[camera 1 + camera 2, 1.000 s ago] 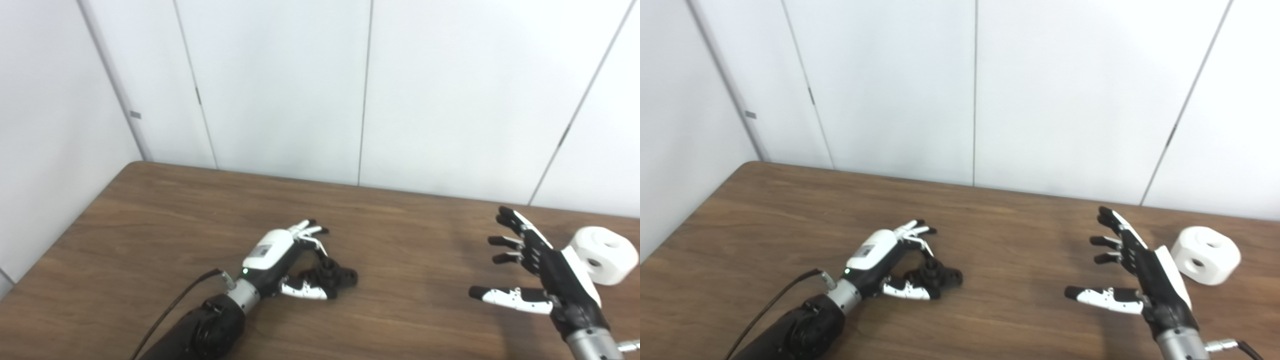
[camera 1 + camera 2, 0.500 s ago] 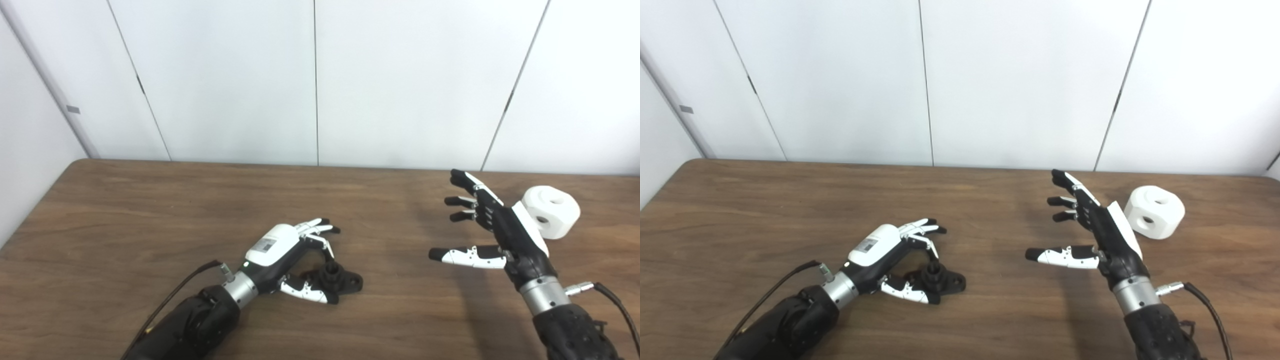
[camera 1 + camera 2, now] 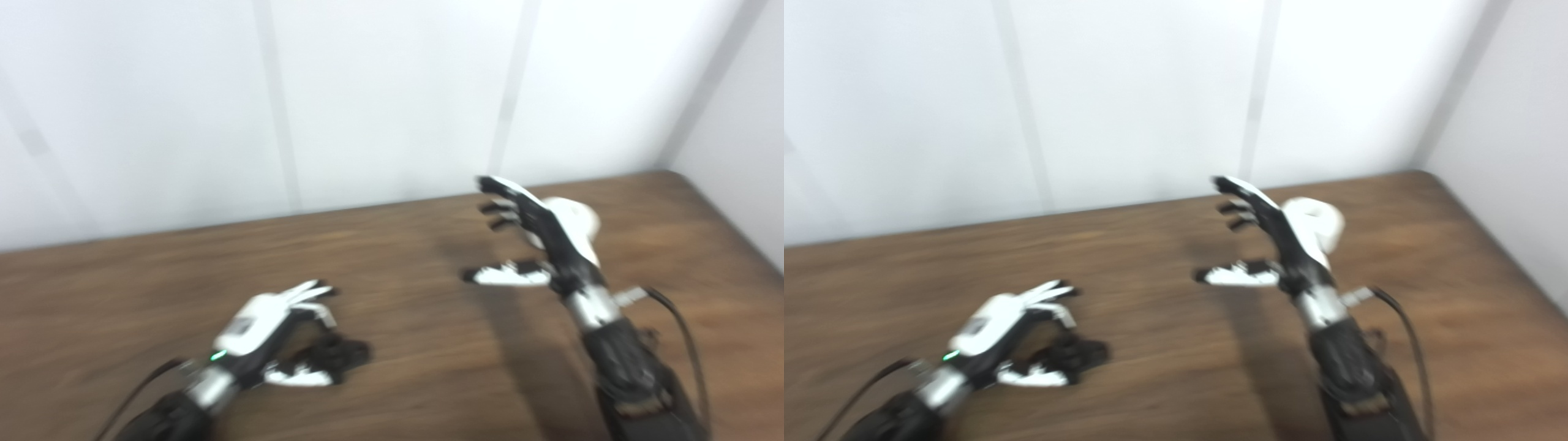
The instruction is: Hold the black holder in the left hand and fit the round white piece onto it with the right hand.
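White panelled walls (image 3: 380,98) behind, meeting in a corner at far right. Dark wood-grain table (image 3: 398,343) across the whole lower view, all motion-blurred. Right hand (image 3: 539,242) raised, fingers spread apart, holding nothing, just in front of the round white piece (image 3: 1317,222), partly hiding it; axis too blurred to tell. Left hand (image 3: 269,334) low on the table, curled around the black holder (image 3: 337,355), lying roughly left to right; grip unclear.
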Robot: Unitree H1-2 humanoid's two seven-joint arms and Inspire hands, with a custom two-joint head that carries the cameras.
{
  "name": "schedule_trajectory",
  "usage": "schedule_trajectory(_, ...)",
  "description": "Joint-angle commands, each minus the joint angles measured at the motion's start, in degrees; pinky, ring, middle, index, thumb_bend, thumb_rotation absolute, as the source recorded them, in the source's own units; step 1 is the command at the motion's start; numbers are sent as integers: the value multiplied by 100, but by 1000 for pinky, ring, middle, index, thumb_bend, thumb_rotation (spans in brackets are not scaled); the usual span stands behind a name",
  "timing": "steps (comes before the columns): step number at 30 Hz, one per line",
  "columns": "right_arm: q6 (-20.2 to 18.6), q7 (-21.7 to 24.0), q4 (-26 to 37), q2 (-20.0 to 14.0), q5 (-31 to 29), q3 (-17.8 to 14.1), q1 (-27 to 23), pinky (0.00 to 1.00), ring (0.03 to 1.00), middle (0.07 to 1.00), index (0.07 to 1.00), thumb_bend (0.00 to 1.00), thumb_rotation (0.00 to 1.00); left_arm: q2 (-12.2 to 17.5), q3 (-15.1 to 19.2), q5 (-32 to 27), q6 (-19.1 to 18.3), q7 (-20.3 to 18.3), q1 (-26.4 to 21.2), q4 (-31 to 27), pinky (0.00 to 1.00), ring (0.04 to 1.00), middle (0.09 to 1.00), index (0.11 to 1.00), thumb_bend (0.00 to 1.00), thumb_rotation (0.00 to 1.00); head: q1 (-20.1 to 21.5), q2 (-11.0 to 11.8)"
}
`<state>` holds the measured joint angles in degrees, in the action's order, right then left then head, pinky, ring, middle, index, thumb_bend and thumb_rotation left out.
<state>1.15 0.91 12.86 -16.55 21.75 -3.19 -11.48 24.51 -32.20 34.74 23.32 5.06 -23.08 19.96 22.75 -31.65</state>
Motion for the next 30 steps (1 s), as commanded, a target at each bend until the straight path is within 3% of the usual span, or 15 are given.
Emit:
schedule_trajectory(1, 188, -267, 280, -373, 432, -232, -344, 621, 774, 831, 800, 777, 192, 187, -260, 390, -37, -563, 388, 254, 876, 918, 866, 485, 523, 51, 48, 16)
schedule_trajectory(6, -247, -319, 513, -938, 884, -772, -611, 682, 810, 871, 817, 734, 224, 248, -162, 268, 153, -531, 408, 360, 856, 901, 850, 484, 522, 48, 679, 432)
schedule_trajectory(12, -781, -207, 555, -1271, 1021, -1092, -795, 680, 815, 868, 821, 734, 327, 246, -292, 224, 358, -253, 273, 844, 857, 905, 852, 484, 522, 49, 1026, 680)
schedule_trajectory(17, -1395, 91, 485, -1365, 877, -1114, -843, 702, 859, 908, 885, 755, 370, 303, -695, 90, 359, 170, 133, 1118, 854, 908, 855, 483, 523, 51, 1074, 740)
schedule_trajectory(23, -1595, 199, 191, -1362, 653, -1063, -811, 701, 868, 912, 877, 777, 352, 387, -1042, -24, 359, 510, 16, 1304, 861, 912, 858, 483, 523, 53, 1032, 742)
schedule_trajectory(30, -1766, 384, -343, -1457, 678, -745, -862, 787, 914, 950, 905, 791, 448, 474, -1197, -69, 359, 657, -21, 1374, 866, 918, 864, 483, 524, 54, 1007, 749)
